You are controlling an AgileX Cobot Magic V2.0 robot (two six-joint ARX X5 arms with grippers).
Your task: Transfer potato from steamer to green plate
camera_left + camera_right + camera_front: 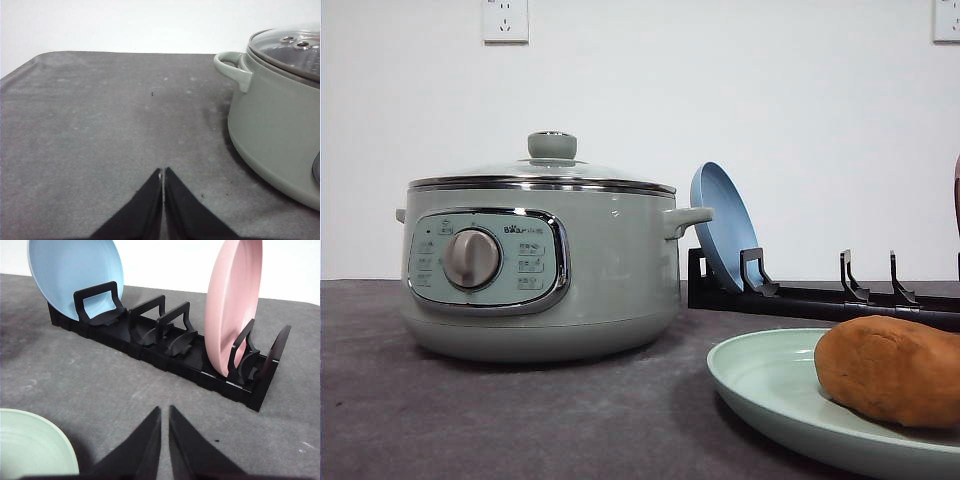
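Note:
The orange-brown potato (890, 368) lies on the pale green plate (770, 385) at the front right of the table. The sage-green steamer (545, 265) stands left of centre with its glass lid and green knob (552, 146) on. In the left wrist view, the left gripper (163, 172) is shut and holds nothing, low over bare grey mat, with the steamer (277, 120) off to its side. The right gripper (165, 411) is shut and holds nothing, between the green plate's rim (47, 437) and the black rack.
A black dish rack (165, 347) stands behind the green plate, holding an upright blue plate (75, 270) and a pink plate (232, 305). The blue plate (722, 225) leans just beside the steamer's handle. A grey mat (100, 125) covers the table.

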